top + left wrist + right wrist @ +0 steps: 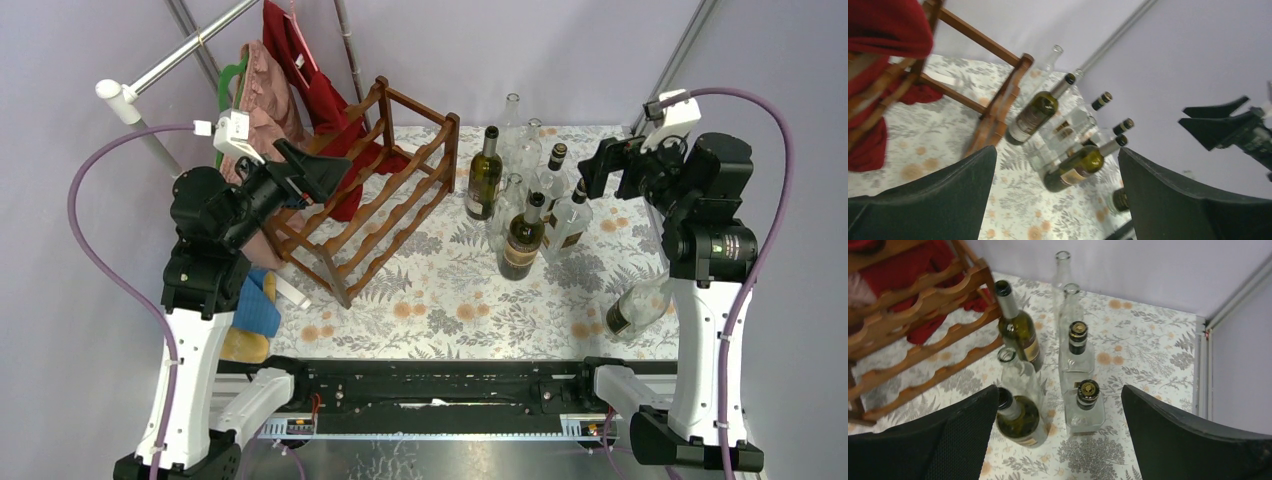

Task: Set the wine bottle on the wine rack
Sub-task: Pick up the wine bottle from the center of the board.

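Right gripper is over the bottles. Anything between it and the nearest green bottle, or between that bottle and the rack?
Clear bottles with dark caps stand between the gripper and the nearest green bottle. The open right gripper hangs over the cluster with the green bottle exposed at its top, and bare tablecloth runs from it to the rack. A clear bottle crowds its far side.

We see the floral table (440, 310) bearing the wine rack (375, 190) at its left. Upright bottles (521, 238) cluster beside it. A lone bottle (635, 305) sits at the right edge.

No text is showing legibly. The green wine bottle (1018, 334) just beside the wine rack (372, 190) is carrying a label, its print blurring beyond reading.
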Controlling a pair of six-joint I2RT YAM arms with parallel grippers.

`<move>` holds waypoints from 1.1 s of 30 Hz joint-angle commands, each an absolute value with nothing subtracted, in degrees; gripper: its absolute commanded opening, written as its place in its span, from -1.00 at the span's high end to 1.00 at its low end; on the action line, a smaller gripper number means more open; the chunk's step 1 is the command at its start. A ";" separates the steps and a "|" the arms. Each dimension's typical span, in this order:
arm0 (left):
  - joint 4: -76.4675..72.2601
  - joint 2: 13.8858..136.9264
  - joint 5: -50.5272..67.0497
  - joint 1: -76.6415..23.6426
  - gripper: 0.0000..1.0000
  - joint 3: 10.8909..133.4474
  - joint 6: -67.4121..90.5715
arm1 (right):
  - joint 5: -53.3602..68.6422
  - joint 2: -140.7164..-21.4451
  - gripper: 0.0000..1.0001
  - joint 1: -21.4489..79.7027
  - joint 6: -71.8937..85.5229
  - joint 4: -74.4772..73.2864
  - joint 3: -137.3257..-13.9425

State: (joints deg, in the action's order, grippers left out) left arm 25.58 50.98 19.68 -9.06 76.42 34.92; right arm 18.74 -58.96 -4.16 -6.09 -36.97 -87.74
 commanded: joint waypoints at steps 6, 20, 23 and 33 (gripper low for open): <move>19.69 52.39 18.12 -24.28 -0.97 74.15 35.85 | 32.94 -62.52 -0.99 -4.70 -19.59 -46.62 -92.12; 14.85 61.44 -3.36 -52.74 -0.97 72.56 21.42 | 33.18 -63.25 -1.00 -4.82 -23.66 -50.27 -87.82; 11.17 61.97 -3.15 -52.78 -0.97 70.32 22.38 | 30.56 -63.45 -0.99 -4.83 -25.18 -52.20 -88.28; 8.13 63.45 -0.69 -52.77 -0.97 68.77 26.97 | 24.67 -62.15 -1.00 -9.07 -26.10 -55.92 -90.65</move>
